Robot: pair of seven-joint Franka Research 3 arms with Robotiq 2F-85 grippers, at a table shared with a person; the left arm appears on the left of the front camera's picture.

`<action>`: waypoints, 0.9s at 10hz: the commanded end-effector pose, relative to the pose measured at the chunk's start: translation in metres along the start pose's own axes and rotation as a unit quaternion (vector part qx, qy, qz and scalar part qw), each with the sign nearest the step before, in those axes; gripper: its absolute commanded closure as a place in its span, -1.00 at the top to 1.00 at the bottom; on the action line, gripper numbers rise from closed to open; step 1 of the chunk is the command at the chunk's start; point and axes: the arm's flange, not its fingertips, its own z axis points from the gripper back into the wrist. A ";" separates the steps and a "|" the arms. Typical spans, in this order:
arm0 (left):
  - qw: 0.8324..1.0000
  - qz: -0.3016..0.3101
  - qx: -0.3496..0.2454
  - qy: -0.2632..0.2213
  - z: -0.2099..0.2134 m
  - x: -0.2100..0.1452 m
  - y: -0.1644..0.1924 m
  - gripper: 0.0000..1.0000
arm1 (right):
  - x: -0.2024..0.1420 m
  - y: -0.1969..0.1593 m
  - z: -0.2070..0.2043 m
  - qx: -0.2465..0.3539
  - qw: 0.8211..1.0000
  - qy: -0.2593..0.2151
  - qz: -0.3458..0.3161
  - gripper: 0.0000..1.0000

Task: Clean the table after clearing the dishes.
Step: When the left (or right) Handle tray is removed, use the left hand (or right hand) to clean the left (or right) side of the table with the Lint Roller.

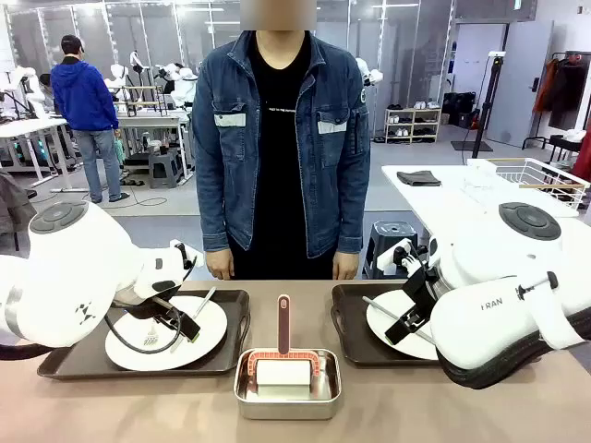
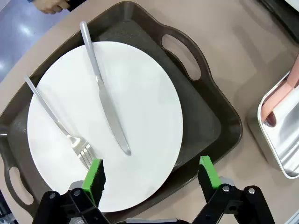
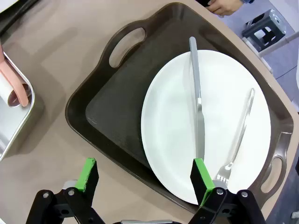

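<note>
Front: tan tabletop (image 1: pixel 397 406) holds left tray (image 1: pixel 83 365) and right tray (image 1: pixel 351 323), pan (image 1: pixel 286 411) between, nearer robot. Person (image 1: pixel 282 138) at far edge.
Left wrist: left hand (image 2: pixel 152 173) fingers apart, empty, above left plate (image 2: pixel 149 93) rim; fork (image 2: pixel 56 123), knife (image 2: pixel 105 102) on plate.
Right wrist: right hand (image 3: pixel 145 173) apart, empty, over right plate (image 3: pixel 173 121) edge; second fork (image 3: pixel 238 135), second knife (image 3: pixel 197 112) on plate.

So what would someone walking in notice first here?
The white left arm and right arm lean in: the left gripper hangs open above a white plate on a dark tray, and the right gripper mirrors it above a second plate. Between them sits a steel pan holding a pink-handled tool, with a person in a denim jacket standing across the table.
</note>
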 end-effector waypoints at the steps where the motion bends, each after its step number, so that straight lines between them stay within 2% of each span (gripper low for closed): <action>1: 1.000 0.000 0.000 0.000 0.000 0.000 0.000 1.00 | 0.000 0.000 0.000 0.000 1.000 0.000 0.000 1.00; 9: 1.000 0.000 0.000 0.000 0.000 0.000 0.000 1.00 | 0.000 0.000 0.000 0.000 1.000 0.000 0.000 1.00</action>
